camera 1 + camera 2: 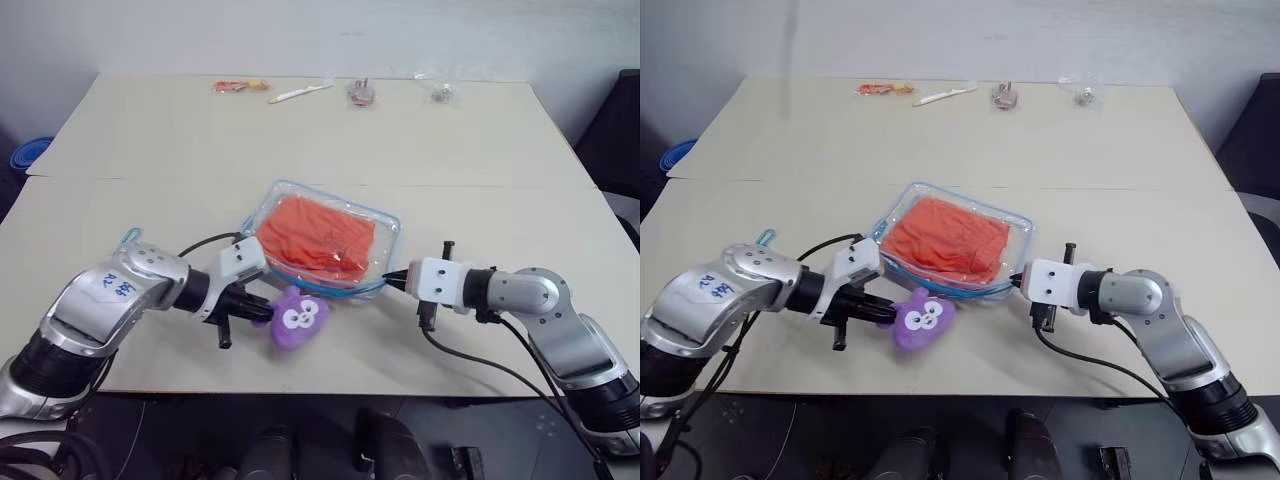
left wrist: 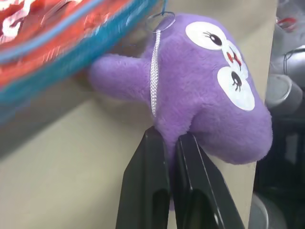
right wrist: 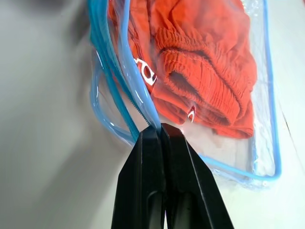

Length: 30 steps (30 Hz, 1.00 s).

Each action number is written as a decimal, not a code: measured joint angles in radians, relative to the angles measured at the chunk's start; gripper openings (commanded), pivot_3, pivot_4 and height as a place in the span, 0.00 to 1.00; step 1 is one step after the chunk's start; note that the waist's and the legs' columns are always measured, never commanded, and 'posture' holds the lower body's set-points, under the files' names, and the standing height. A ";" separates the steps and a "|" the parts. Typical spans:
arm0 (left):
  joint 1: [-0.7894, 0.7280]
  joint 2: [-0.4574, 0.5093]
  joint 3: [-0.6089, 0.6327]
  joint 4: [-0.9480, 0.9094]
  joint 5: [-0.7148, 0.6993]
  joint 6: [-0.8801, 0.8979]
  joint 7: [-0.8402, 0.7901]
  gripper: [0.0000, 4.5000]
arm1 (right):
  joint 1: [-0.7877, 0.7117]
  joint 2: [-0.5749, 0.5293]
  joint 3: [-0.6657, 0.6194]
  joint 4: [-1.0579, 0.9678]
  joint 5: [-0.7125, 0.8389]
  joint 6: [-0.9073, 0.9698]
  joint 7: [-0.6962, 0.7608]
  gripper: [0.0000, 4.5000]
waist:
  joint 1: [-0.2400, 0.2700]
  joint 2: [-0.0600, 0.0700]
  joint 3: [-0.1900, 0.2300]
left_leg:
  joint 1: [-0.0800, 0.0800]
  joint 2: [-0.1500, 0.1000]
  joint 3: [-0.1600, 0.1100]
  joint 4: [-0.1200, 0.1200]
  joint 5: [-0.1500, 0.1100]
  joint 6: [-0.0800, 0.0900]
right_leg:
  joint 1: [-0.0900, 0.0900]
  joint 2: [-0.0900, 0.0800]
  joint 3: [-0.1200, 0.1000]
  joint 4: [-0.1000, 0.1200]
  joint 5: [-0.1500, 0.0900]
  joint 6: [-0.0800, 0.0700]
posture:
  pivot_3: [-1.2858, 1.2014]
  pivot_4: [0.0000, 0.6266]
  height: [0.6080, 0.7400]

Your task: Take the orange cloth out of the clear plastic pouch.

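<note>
Far along the desk (image 1: 150,140), four small items (image 1: 360,93) are too tiny to identify. In the left wrist view, the clear plastic pouch (image 2: 71,43) is blurred and cut off at the frame edge, as is the orange cloth (image 2: 28,28) inside. The purple plush toy (image 1: 297,318) hides the left hand (image 1: 262,312) fingertips. A blue object (image 1: 28,155) is half hidden beyond the desk's left edge.

Orange cloth still inside the pouch

The orange cloth (image 1: 320,236) lies in the clear plastic pouch (image 1: 388,222) on the table (image 1: 180,140); the left gripper (image 1: 262,312) meets a purple plush toy (image 1: 297,318), the right gripper (image 1: 390,279) the pouch's edge.
</note>
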 measured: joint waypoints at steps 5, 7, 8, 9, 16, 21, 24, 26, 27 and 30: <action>0.072 0.078 0.072 0.007 -0.018 -0.042 -0.033 0.00 | 0.020 -0.021 -0.025 0.030 -0.001 -0.078 0.001 0.00 | 0.001 0.000 0.000 | 0.000 0.000 0.000 0.000 0.000 0.000 | 0.000 -0.001 0.000 0.000 0.000 0.000 | 0.52 0.24 1.00; 0.088 0.111 0.111 0.025 -0.020 -0.072 -0.055 0.00 | 0.034 -0.038 -0.034 0.041 0.000 -0.107 0.006 0.00 | 0.001 0.000 0.000 | 0.000 0.000 0.000 0.000 0.000 0.000 | 0.000 0.000 0.000 -0.001 0.000 0.000 | 0.52 0.24 1.00; 0.098 0.127 0.134 0.048 -0.022 -0.100 -0.078 0.00 | 0.043 -0.045 -0.038 0.045 0.002 -0.129 0.014 0.00 | 0.001 0.000 0.000 | 0.000 0.000 0.000 -0.001 0.000 0.000 | 0.000 0.000 0.000 -0.001 0.000 0.000 | 0.52 0.24 1.00; 0.104 0.142 0.153 0.068 -0.022 -0.121 -0.096 0.00 | 0.050 -0.054 -0.042 0.052 0.005 -0.149 0.022 0.00 | 0.000 0.001 0.000 | 0.000 0.000 0.001 -0.001 0.000 0.000 | 0.000 0.000 0.000 -0.001 0.000 0.000 | 0.52 0.24 1.00; 0.117 0.238 0.235 0.276 -0.010 -0.310 -0.259 0.00 | 0.054 -0.095 -0.068 0.154 0.037 -0.337 0.088 0.00 | -0.004 0.002 0.001 | 0.001 -0.001 0.003 -0.002 0.000 0.000 | 0.000 0.001 0.000 -0.001 0.000 0.000 | 0.52 0.24 1.00; 0.164 0.268 0.232 0.335 0.032 -0.426 -0.329 0.00 | 0.013 -0.096 -0.067 0.255 0.025 -0.457 0.099 0.00 | -0.017 0.002 0.002 | 0.001 -0.001 0.009 -0.003 0.000 0.000 | 0.000 0.001 -0.001 -0.001 0.000 -0.001 | 0.52 0.24 1.00; 0.186 0.269 0.230 0.378 0.069 -0.501 -0.338 0.00 | 0.005 -0.096 -0.067 0.274 0.031 -0.493 0.113 0.00 | -0.023 0.003 0.002 | 0.001 0.000 0.010 -0.003 0.000 0.000 | -0.001 0.001 -0.001 -0.001 0.000 -0.001 | 0.52 0.24 1.00; 0.187 0.269 0.227 0.417 0.103 -0.558 -0.334 0.00 | 0.005 -0.096 -0.067 0.275 0.036 -0.506 0.119 0.00 | -0.024 0.003 0.002 | 0.001 0.000 0.011 -0.003 0.000 0.000 | -0.001 0.001 0.000 -0.001 0.000 -0.001 | 0.52 0.24 1.00; 0.183 0.265 0.227 0.435 0.112 -0.582 -0.329 0.00 | 0.004 -0.096 -0.065 0.275 0.037 -0.512 0.123 0.00 | -0.024 0.003 0.002 | 0.001 0.000 0.011 -0.003 0.000 0.000 | -0.001 0.001 0.000 -0.001 0.000 -0.001 | 0.52 0.24 1.00; 0.179 0.235 0.227 0.439 0.124 -0.594 -0.311 0.00 | 0.003 -0.096 -0.064 0.274 0.037 -0.514 0.127 0.00 | -0.021 0.003 0.002 | 0.000 0.001 0.010 -0.003 0.000 0.000 | -0.001 0.000 0.000 -0.001 0.000 -0.001 | 0.52 0.24 1.00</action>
